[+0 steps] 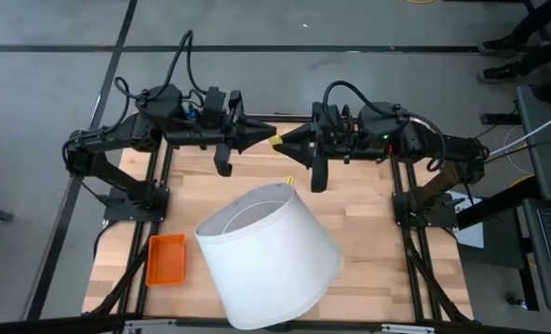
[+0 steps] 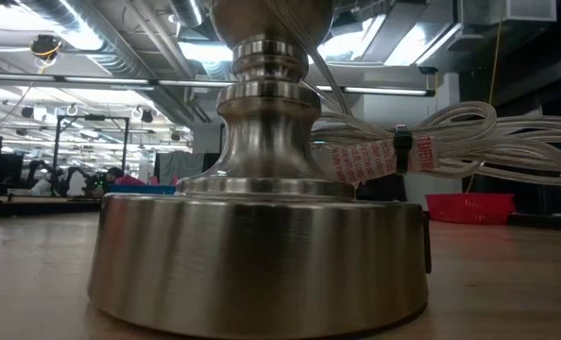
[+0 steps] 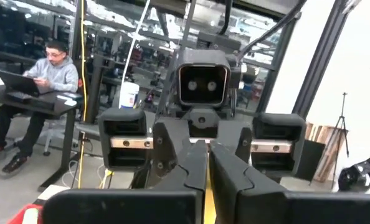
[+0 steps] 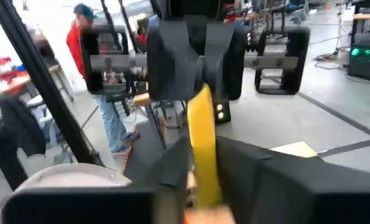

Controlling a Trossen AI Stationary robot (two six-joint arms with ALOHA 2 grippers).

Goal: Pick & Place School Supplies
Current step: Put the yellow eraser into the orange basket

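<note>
High above the table's far side my two grippers meet tip to tip. A yellow stick (image 1: 275,141) runs level between them. My left gripper (image 1: 270,134) comes from the table's left and is shut on the stick. My right gripper (image 1: 285,140) faces it from the right. In the right wrist view the stick (image 4: 202,140) reaches from my right gripper (image 4: 203,186) across to the left one. Whether my right gripper still holds it does not show. A second small yellow piece (image 1: 291,180) lies on the wooden table beside the white lampshade. My left gripper pinches one end of the yellow stick (image 4: 200,93) between its two fingers (image 3: 188,177). The fingers lie level, pointing toward the table's right, in line with the stick. The stick is lifted clear of the table and stays about level.
A large white lampshade (image 1: 271,255) covers the table's middle and near part; its metal base (image 2: 262,255) fills the low view, with a bundled cord (image 2: 432,146) behind. An orange tray (image 1: 166,258) sits near left. People show in the room beyond.
</note>
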